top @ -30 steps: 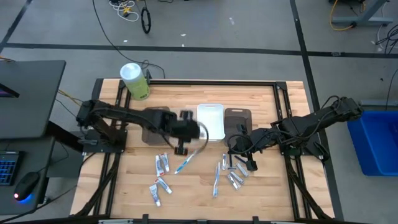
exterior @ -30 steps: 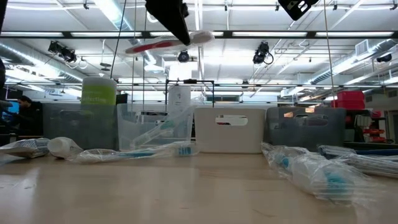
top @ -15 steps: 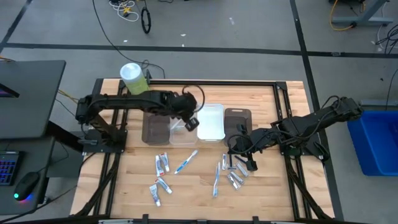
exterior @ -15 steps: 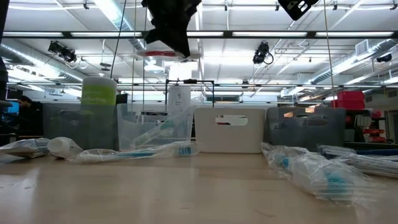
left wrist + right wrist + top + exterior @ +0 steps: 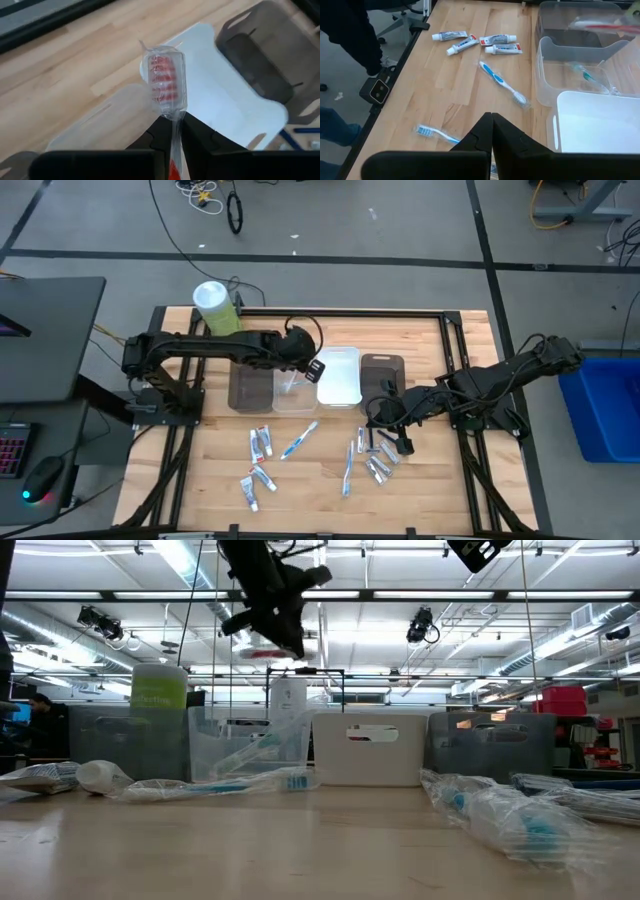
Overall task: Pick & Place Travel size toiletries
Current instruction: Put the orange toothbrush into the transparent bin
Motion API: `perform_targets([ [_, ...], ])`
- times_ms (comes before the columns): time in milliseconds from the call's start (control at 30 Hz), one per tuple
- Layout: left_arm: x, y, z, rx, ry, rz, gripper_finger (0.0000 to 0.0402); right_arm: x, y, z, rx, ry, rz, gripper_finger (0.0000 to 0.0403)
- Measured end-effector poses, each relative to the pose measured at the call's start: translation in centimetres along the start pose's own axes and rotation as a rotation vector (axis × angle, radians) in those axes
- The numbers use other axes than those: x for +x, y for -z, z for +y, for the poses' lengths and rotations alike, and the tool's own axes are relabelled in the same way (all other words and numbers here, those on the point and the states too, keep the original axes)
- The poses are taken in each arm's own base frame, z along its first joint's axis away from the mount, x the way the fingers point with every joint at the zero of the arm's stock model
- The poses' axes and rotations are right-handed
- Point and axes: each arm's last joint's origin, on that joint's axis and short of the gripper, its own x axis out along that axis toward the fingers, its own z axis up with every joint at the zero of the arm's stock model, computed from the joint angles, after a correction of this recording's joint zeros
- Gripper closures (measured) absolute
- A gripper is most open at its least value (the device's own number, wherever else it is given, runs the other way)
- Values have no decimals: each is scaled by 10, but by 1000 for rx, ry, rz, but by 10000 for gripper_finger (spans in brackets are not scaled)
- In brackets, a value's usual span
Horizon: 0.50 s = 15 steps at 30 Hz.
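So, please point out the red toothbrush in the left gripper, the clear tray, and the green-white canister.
red toothbrush (image 5: 165, 82), left wrist view, on its wrapped bristle head.
clear tray (image 5: 291, 394), high view, on its floor.
green-white canister (image 5: 217, 311), high view, on its side near the top.

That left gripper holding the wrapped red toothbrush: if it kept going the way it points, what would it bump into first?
Probably the white rectangular tray: the left gripper, shut on the wrapped red toothbrush, points over the clear plastic tray towards the white one. Depth is unclear, so that's a guess.
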Motion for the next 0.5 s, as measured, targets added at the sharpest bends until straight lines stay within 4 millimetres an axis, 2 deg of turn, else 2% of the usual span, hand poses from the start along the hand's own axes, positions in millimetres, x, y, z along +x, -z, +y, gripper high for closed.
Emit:
perform_targets([
  [300, 25, 25, 13, -51, -48, 29, 365, 0, 0, 0, 0, 0, 0, 394],
  [500, 41, 40, 16, -163, 14, 29, 355, 0, 0, 0, 0, 0, 0, 394],
])
